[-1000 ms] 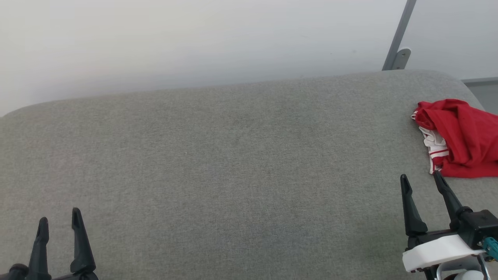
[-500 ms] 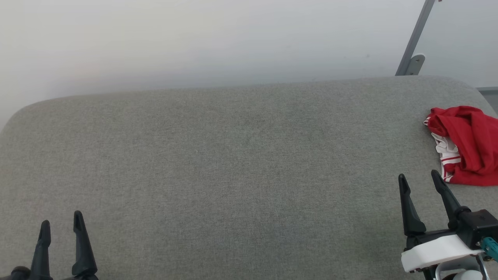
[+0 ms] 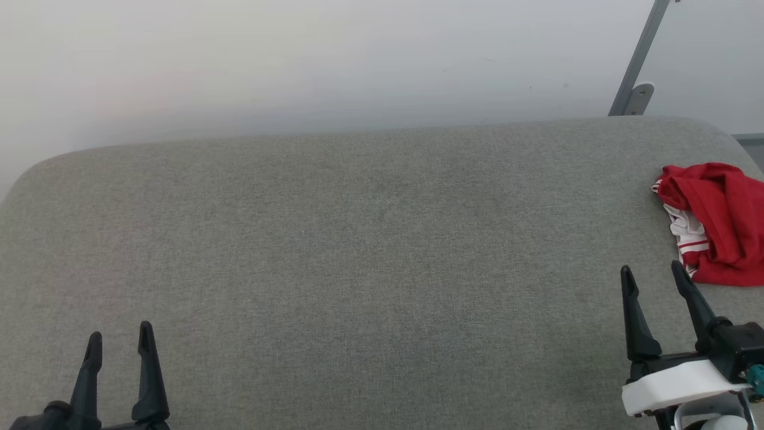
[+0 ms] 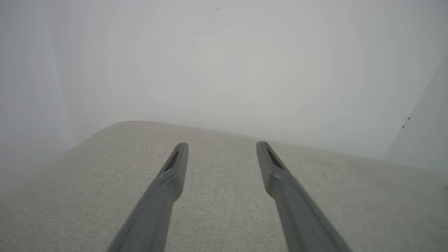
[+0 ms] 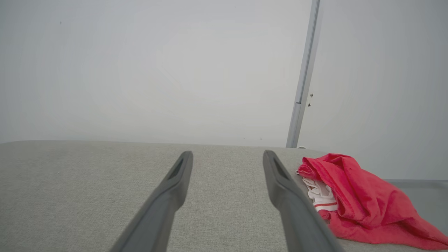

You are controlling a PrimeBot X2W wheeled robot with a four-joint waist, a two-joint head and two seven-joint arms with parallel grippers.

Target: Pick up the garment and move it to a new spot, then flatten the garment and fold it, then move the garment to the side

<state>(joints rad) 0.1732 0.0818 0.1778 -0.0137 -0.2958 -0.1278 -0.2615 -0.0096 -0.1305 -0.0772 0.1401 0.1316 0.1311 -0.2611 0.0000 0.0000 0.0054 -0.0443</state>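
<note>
The garment is left bunched at the right edge of the pad. The left gripper has been nudged rightward; the right gripper is poised just beside the garment. Both are held open, empty: pickup is not begun.

Bright, flat, diffuse light, even across the grey padded surface, shadows barely there. Wall near washed-out, faint pink cast at left. Head view sharp; garment red saturated, folds still readable. Wrist views hazier, low contrast — wide-angle bows the surface's far edge.
</note>
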